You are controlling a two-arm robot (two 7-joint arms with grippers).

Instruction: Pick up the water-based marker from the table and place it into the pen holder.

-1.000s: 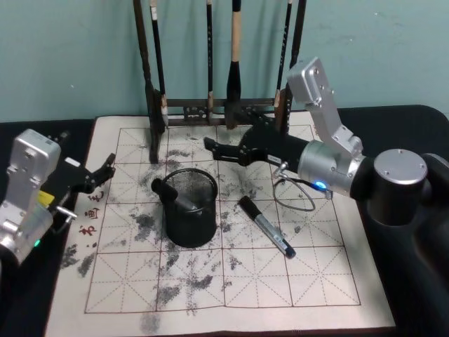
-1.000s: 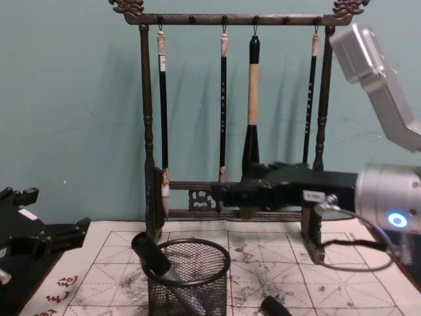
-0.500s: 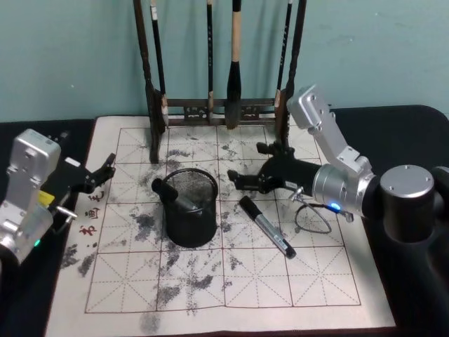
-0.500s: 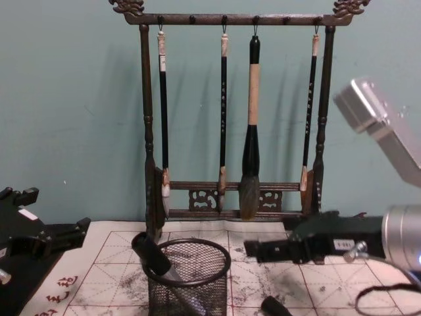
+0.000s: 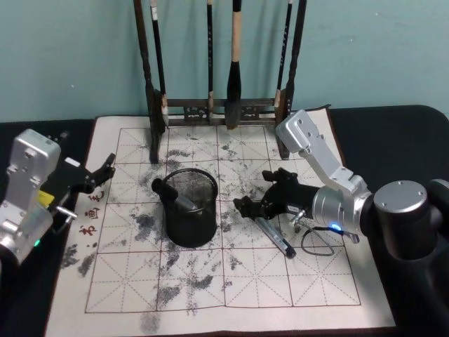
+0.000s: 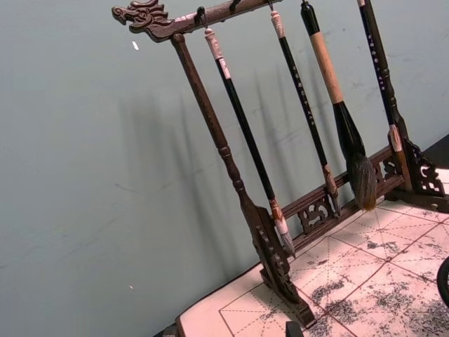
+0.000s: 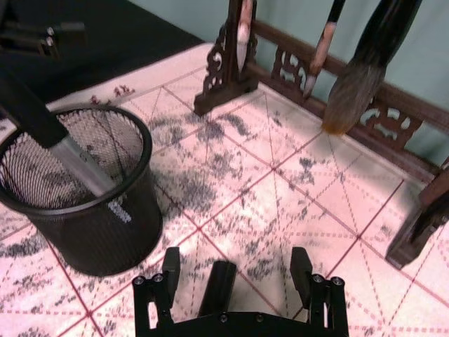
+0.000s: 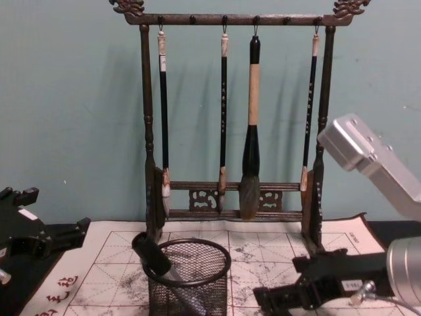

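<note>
Right gripper hovers low over the counter, fingers spread wide, with the marker's capped end right between them. The marker lies flat on the mat, just right of the pen holder. Its long axis runs diagonally toward the robot's right, in line with the gripper's reach, so the fingers straddle it crosswise. Left gripper sits parked and open, far left, well apart.

You have the dark table under a cream mat; on the mat, the pen holder stands mid-way, the marker lies just right of it, and the brush rack stands at the far edge.
</note>
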